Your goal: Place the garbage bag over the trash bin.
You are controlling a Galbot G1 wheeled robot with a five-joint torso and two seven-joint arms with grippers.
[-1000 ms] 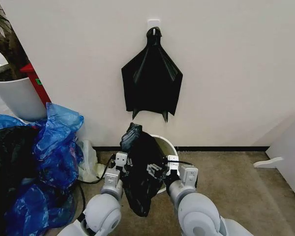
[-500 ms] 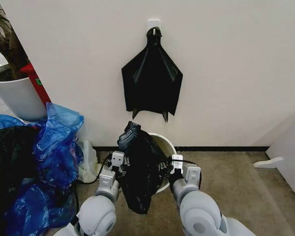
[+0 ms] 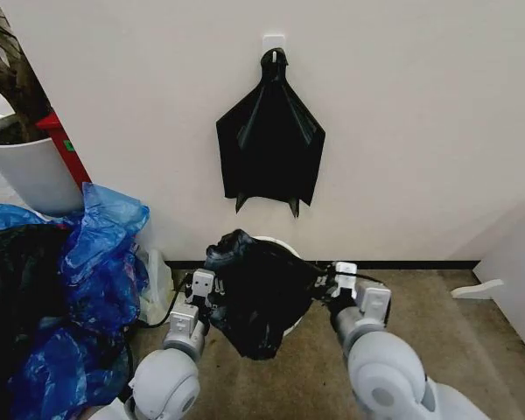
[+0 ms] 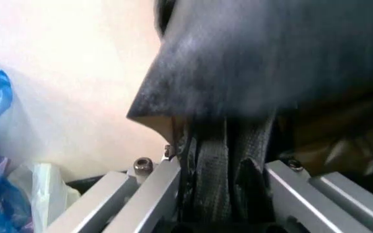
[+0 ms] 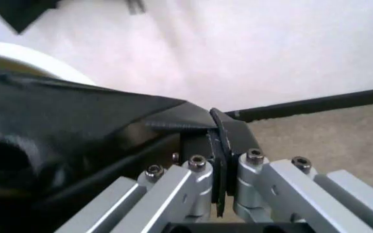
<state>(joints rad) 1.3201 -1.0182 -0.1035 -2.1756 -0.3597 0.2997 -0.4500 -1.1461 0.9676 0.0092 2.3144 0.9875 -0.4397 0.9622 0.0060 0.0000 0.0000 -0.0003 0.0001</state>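
Garbage bag (image 3: 261, 297) stretched over trash bin (image 3: 284, 248), pinched by left gripper (image 3: 212, 294) and right gripper (image 3: 319, 282).

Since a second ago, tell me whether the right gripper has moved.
Yes. The right gripper, shut on the glossy black garbage bag, moved rightward, away from the off-white trash bin.

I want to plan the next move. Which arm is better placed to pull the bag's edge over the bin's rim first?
Probably the right. The right gripper, shut on the garbage bag, sits beside the trash bin rim; the left gripper holds the film on the bin's opposite side.
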